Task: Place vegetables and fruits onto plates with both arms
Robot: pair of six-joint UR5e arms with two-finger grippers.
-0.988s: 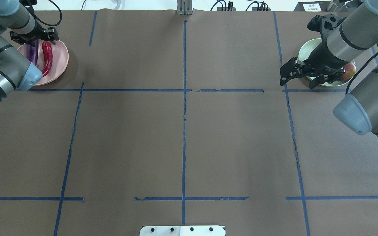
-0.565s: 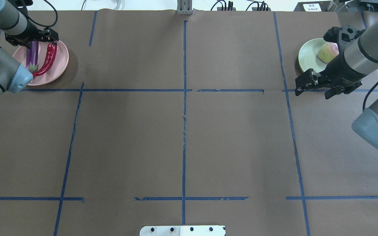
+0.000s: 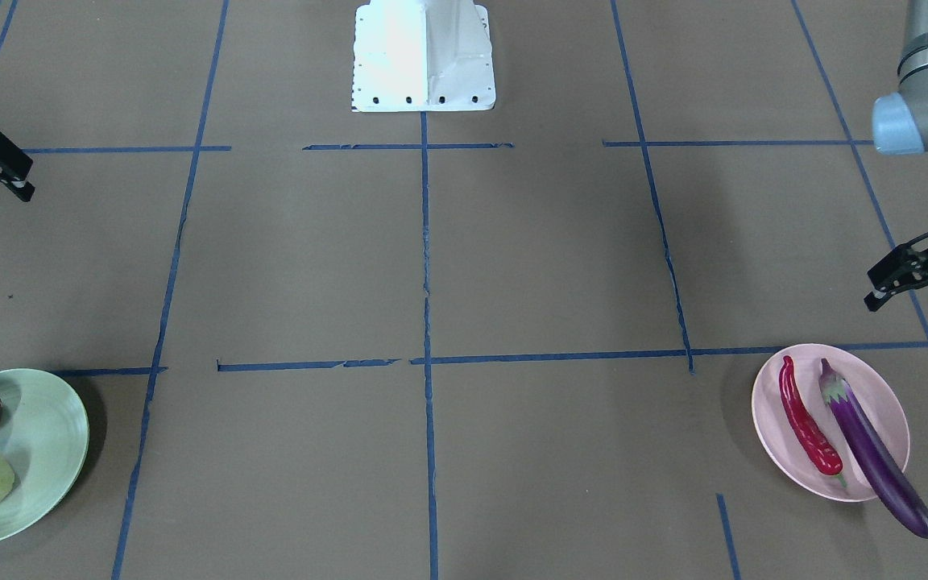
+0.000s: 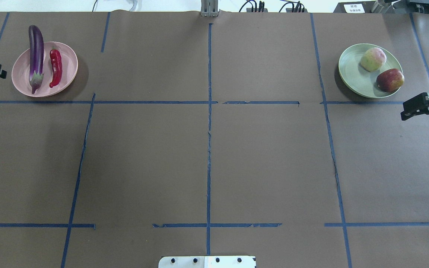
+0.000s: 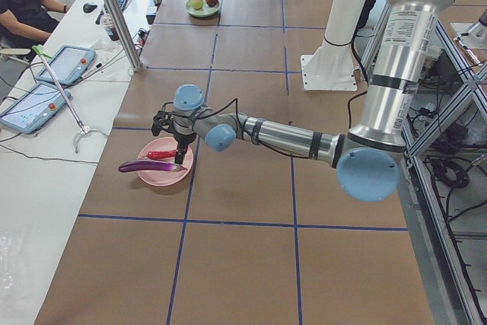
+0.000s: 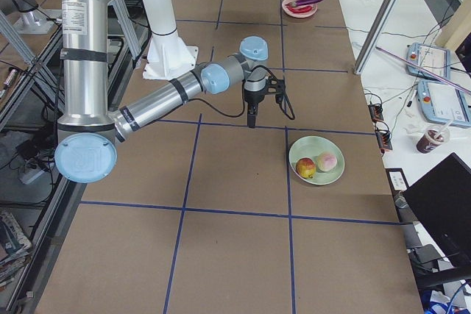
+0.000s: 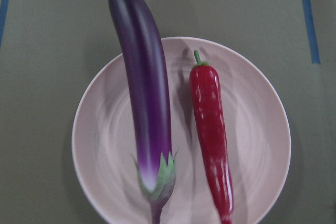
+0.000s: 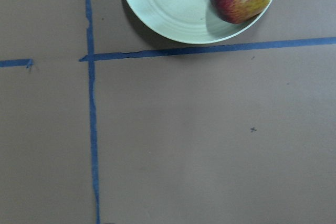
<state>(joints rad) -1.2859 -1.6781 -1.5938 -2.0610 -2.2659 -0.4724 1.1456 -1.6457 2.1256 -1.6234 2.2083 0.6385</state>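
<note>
Shows eggplant (image 4: 35, 56) and chili pepper (image 4: 55, 68) lying side by side on pink plate (image 4: 69, 70), eggplant's blunt end overhanging the far rim, with left gripper (image 3: 905, 304) raised near the plate on the robot's side, jaws spread and empty. Finds pale green fruit (image 4: 373, 59) and red fruit (image 4: 390, 80) together on green plate (image 4: 352, 70), right gripper (image 4: 423, 114) likewise splayed, empty, clear of the rim.

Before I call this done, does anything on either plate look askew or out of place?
Only the eggplant: its cap end lies in the pink plate beside the chili, but its rounded end sticks out past the rim, over the table. The red fruit and pale green fruit sit on the green plate.
</note>
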